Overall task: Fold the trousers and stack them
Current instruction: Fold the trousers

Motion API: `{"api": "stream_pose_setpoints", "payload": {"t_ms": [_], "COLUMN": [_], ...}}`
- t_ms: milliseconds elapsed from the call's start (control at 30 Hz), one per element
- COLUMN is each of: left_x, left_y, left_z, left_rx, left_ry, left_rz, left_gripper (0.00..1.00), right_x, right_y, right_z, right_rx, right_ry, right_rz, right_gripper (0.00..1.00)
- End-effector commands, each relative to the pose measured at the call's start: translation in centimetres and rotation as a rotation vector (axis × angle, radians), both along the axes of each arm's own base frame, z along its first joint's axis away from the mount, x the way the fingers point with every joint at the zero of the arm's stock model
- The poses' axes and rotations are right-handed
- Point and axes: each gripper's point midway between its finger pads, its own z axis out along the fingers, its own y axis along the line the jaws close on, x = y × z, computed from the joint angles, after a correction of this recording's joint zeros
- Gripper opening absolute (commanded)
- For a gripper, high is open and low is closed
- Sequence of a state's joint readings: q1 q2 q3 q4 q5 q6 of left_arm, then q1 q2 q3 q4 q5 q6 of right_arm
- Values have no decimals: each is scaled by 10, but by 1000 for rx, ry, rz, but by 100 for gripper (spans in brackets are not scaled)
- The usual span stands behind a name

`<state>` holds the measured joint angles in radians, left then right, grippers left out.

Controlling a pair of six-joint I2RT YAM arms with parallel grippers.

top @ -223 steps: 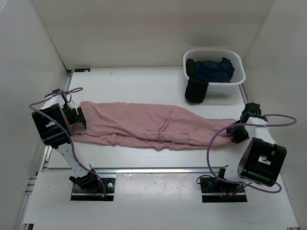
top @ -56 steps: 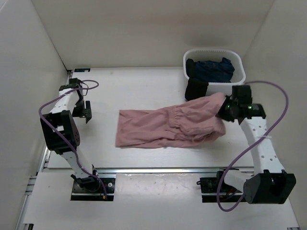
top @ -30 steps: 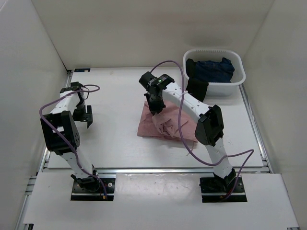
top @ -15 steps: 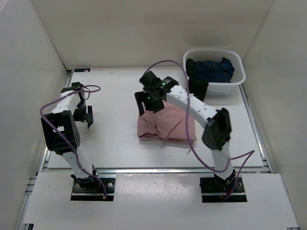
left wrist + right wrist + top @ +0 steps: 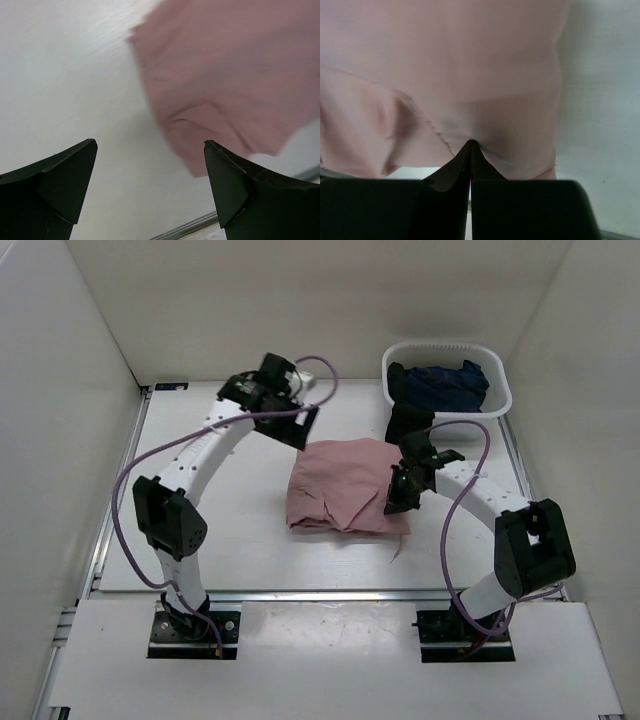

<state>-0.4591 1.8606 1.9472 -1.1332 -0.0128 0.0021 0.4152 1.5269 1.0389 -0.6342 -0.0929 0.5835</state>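
The dusty-pink trousers [image 5: 340, 485] lie folded into a rough square in the middle of the table. My right gripper [image 5: 395, 502] is shut at their near right edge. In the right wrist view its tips [image 5: 471, 142] press onto the pink fabric [image 5: 470, 60], which puckers around them. My left gripper [image 5: 303, 425] hovers open just past the far left corner of the bundle. The left wrist view has bare table between its wide-apart fingers [image 5: 150, 145], and the trousers [image 5: 225, 75] lie ahead to the right.
A white basket [image 5: 500, 390] at the back right holds dark navy garments [image 5: 440, 385], one of them hanging over its front wall [image 5: 408, 425]. A thin drawstring [image 5: 395, 550] trails from the bundle's near right corner. White walls enclose the table.
The right arm has pulled back from the bundle's far left corner to its near right edge and shut. The left arm has swung from the left table edge to the bundle's far left corner.
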Motion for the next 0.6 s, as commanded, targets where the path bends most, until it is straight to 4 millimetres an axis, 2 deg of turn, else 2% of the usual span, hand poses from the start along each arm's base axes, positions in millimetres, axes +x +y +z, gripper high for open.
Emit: {"api": "stream_pose_setpoints", "payload": {"t_ms": [0,67,100,167,200,300,433,567], "left_x": [-35,-55,-63,-74,-81,-92,-87,-92], "left_y": [-63,-88,-89,-88,-82,-63,-53,-58], "left_z": [-21,-45,-73,-100,-122,-150,-158,-159], "left_rx": [-111,-84,-42,40,76,203,295,322], "left_ry": [105,132,166,177,196,160,80,54], "left_rz": [-184,-254,-262,-269,-267,-249,-222,-238], "left_gripper": [100,100,100,98,97,97,97,98], "right_x": [14,11,13,15,17,18,14,10], "right_y": [2,-3,-6,-6,-8,-8,-10,-15], "right_z": [-5,-12,-17,-16,-16,-18,-29,-29], "right_rx": [96,107,105,108,108,106,90,75], "right_ry": [-41,-23,-17,-27,-28,-31,-3,15], "right_rz": [-56,-78,-91,-90,-99,-91,-83,-77], "right_gripper": [0,0,0,0,0,0,0,0]}}
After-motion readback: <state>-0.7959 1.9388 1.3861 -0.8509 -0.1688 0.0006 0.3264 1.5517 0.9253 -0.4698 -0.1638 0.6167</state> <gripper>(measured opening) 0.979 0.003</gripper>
